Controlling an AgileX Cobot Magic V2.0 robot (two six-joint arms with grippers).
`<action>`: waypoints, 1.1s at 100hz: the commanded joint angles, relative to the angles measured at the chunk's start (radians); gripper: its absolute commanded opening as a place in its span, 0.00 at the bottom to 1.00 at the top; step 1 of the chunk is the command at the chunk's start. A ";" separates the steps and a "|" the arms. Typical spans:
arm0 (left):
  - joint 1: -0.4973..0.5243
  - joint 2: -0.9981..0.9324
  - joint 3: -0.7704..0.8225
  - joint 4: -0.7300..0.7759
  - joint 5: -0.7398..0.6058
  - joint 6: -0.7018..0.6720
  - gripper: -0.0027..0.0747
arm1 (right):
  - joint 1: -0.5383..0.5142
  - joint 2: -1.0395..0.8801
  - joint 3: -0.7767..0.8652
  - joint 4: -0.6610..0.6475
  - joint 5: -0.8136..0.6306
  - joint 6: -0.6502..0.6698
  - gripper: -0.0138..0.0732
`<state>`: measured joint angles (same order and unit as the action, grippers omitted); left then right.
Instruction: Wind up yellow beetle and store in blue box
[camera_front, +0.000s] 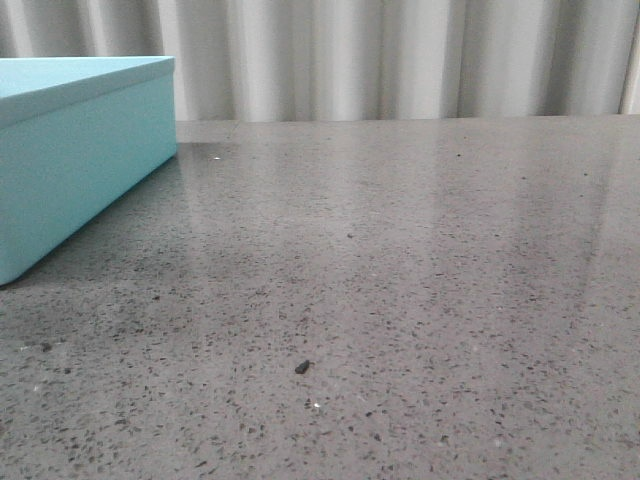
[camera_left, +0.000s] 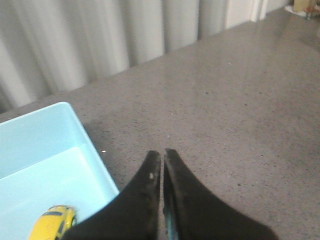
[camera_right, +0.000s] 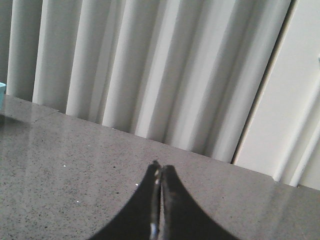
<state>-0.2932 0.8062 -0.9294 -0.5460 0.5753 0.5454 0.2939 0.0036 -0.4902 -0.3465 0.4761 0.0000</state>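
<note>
yellow beetle inside open blue box | left end effector closed, empty | right end effector closed, empty | both above table

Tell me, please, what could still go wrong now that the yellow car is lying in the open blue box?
1. The blue box has no lid on, so the yellow beetle, if wound, might roll about inside and knock the wall.
2. The left gripper, shut and empty, is high above the table; a careless move down might nudge the box.
</note>
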 joint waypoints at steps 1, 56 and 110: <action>-0.008 -0.163 0.156 -0.005 -0.199 0.000 0.01 | -0.001 -0.021 -0.001 -0.022 -0.098 0.000 0.10; -0.008 -0.606 0.676 -0.097 -0.490 -0.004 0.01 | -0.001 -0.023 0.001 -0.022 -0.097 0.000 0.10; -0.008 -0.606 0.679 -0.097 -0.492 -0.004 0.01 | -0.001 -0.023 0.001 -0.022 -0.097 0.000 0.10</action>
<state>-0.2941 0.1916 -0.2290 -0.6278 0.1540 0.5474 0.2939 -0.0131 -0.4663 -0.3473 0.4612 0.0000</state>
